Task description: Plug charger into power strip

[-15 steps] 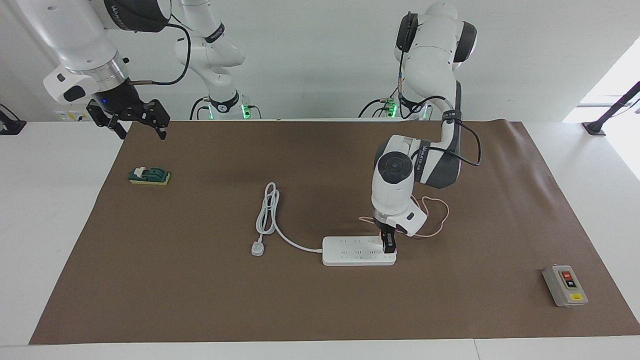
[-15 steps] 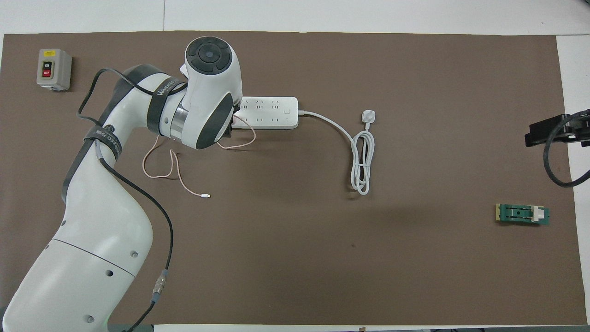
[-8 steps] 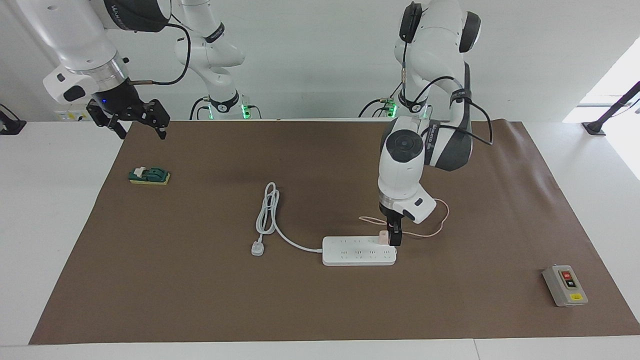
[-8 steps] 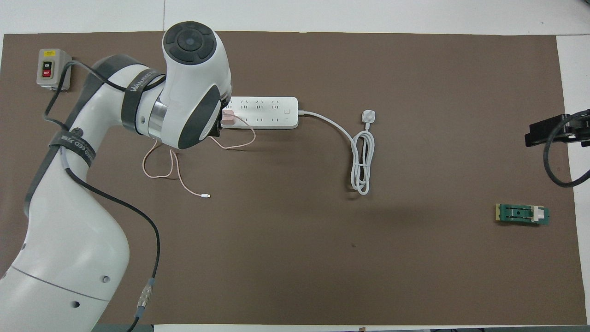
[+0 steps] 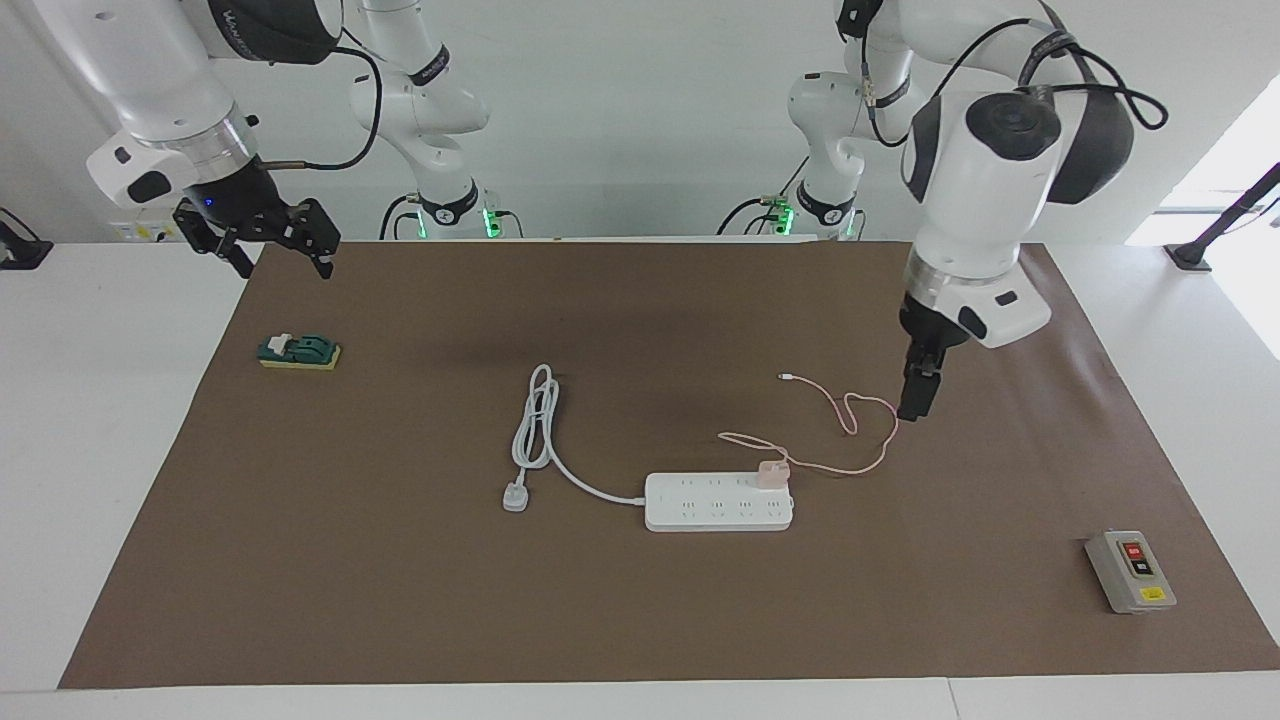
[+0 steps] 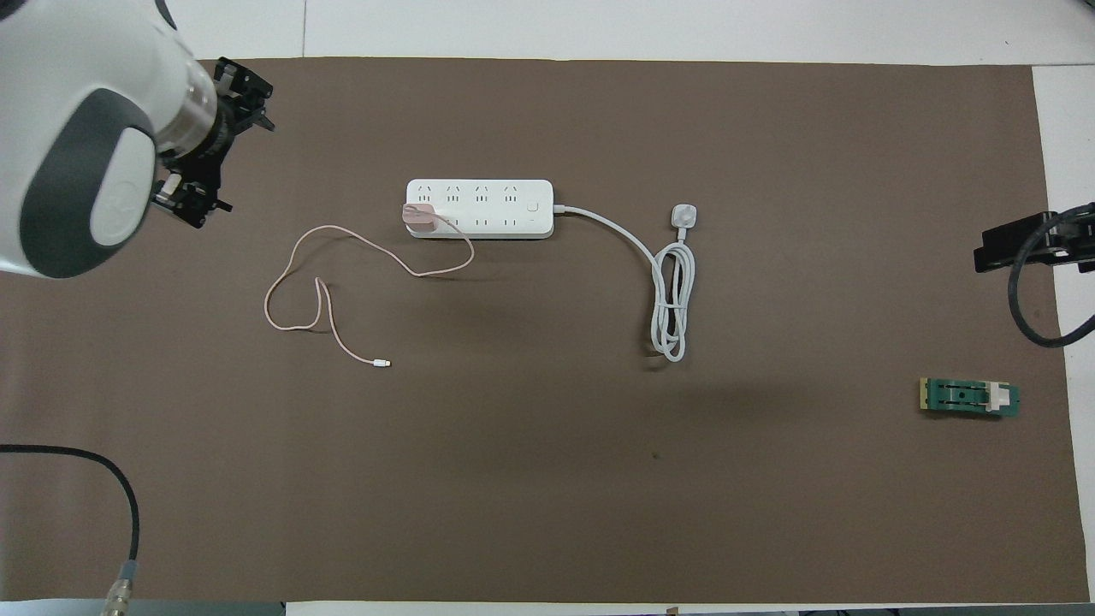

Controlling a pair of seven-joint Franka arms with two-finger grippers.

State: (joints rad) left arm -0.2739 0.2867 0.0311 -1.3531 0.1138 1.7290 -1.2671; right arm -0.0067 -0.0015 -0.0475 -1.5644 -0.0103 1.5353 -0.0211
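The white power strip lies flat in the middle of the brown mat. The pale-pink charger stands on it, at the end toward the left arm, in the row nearer the robots. Its thin pink cable loops over the mat nearer the robots. My left gripper hangs open and empty in the air over the mat by the cable's loop, apart from the charger. At the right arm's end, my right gripper waits open, high over the mat's edge.
The strip's thick white cord is coiled beside it, ending in a white three-pin plug. A grey button box sits at the left arm's end. A green block lies at the right arm's end.
My left gripper opened, let go of the charger and rose away toward the left arm's end. The charger stays standing on the strip. The right arm has not moved.
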